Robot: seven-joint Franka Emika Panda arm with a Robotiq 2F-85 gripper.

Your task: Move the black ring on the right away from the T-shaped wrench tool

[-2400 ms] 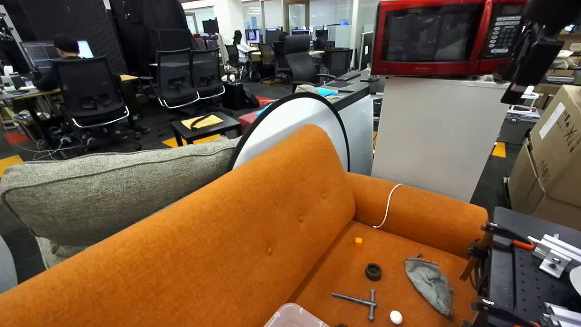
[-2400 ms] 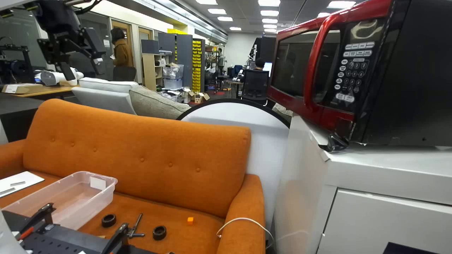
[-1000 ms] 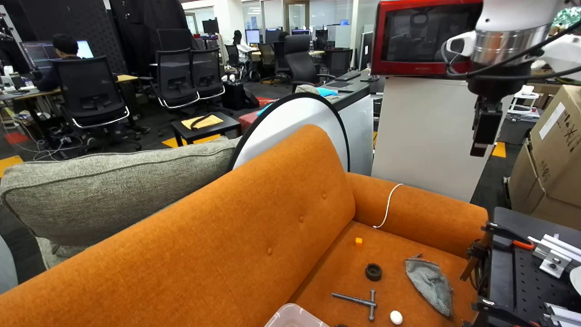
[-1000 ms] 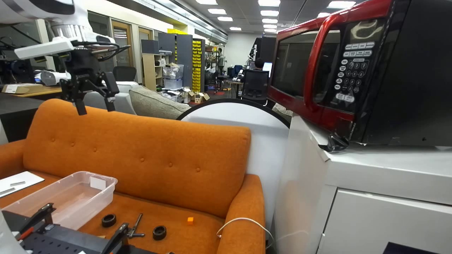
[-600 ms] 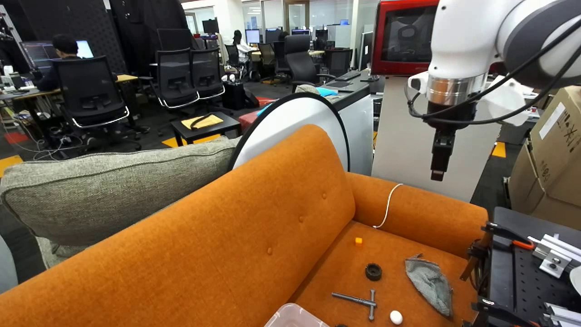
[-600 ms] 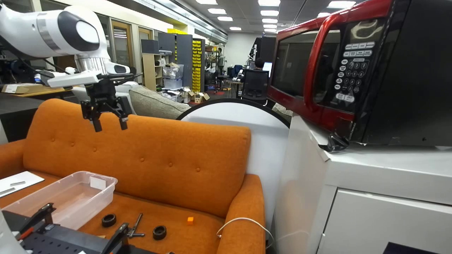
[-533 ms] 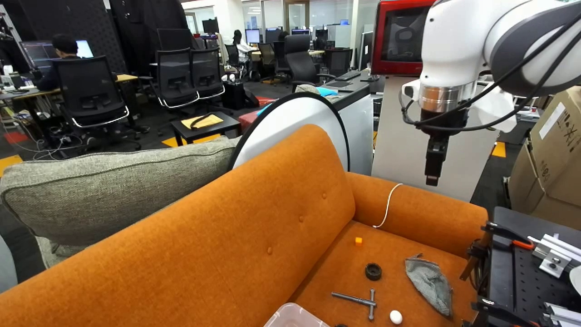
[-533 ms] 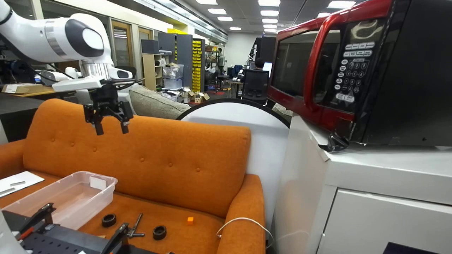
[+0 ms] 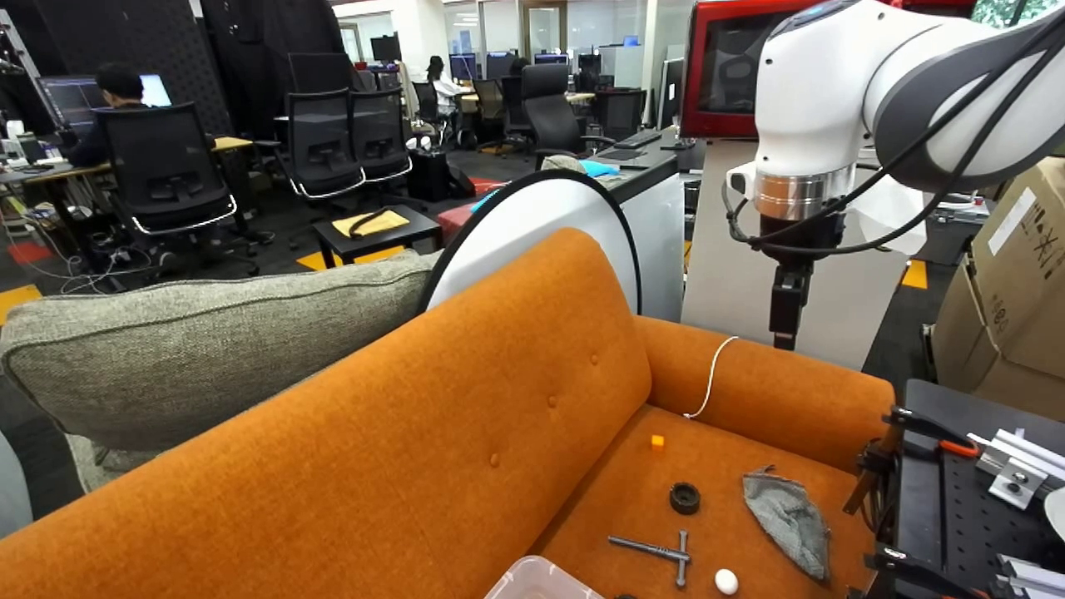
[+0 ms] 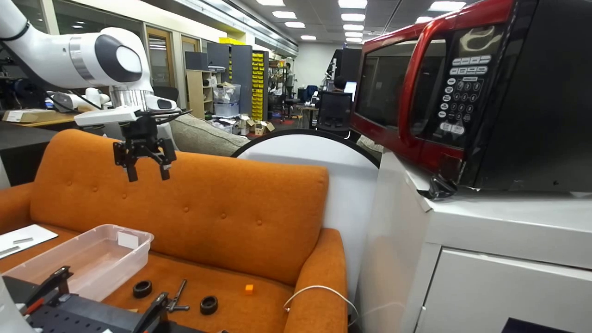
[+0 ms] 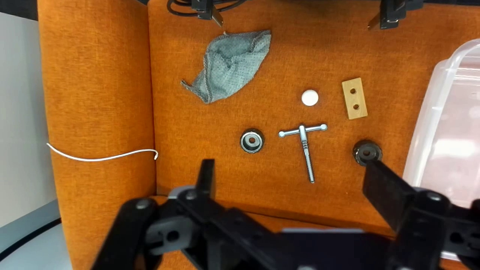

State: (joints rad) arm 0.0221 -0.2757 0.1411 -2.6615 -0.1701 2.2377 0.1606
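Observation:
Two small black rings lie on the orange sofa seat, one on each side of the grey T-shaped tool (image 11: 305, 144). In the wrist view, the left ring (image 11: 252, 146) is beside the crossbar, apart from it. The other ring (image 11: 367, 150) is partly covered by a fingertip. In an exterior view, the rings (image 10: 209, 305) (image 10: 142, 289) flank the tool (image 10: 178, 296). In an exterior view, a ring (image 9: 685, 498) and the tool (image 9: 661, 550) lie apart. My gripper (image 10: 149, 176) is open and empty, high above the seat; its spread fingers also show in the wrist view (image 11: 291, 164).
A clear plastic box (image 11: 425, 123) stands beside the far ring. A white ball (image 11: 309, 98), wooden block (image 11: 354, 98) and grey cloth (image 11: 232, 67) lie on the seat. An orange cube (image 10: 249, 289) and white cord (image 11: 101, 159) are near the armrest. A clamped black table (image 9: 923, 474) borders the seat.
The arm has swung into full view and come down over the sofa, with the gripper now pointing downward. The fingers stay open. The rings and the tool have not moved.

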